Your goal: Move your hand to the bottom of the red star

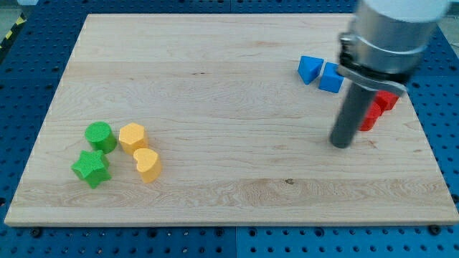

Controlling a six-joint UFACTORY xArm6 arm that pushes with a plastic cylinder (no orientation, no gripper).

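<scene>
Two red blocks sit at the view's right, touching each other and partly hidden behind my rod. One red block (pixel 371 118) lies lower and one red block (pixel 388 100) lies higher and further right. I cannot tell which of them is the star. My tip (pixel 342 145) rests on the wooden board (pixel 229 86), just left of and slightly below the lower red block, close to it. I cannot tell whether they touch.
A blue triangle (pixel 309 69) and a blue block (pixel 331 77) lie above my tip, left of the rod. At the view's lower left are a green cylinder (pixel 100 136), a green star (pixel 90 168), a yellow hexagon (pixel 133 136) and a yellow heart (pixel 147 165).
</scene>
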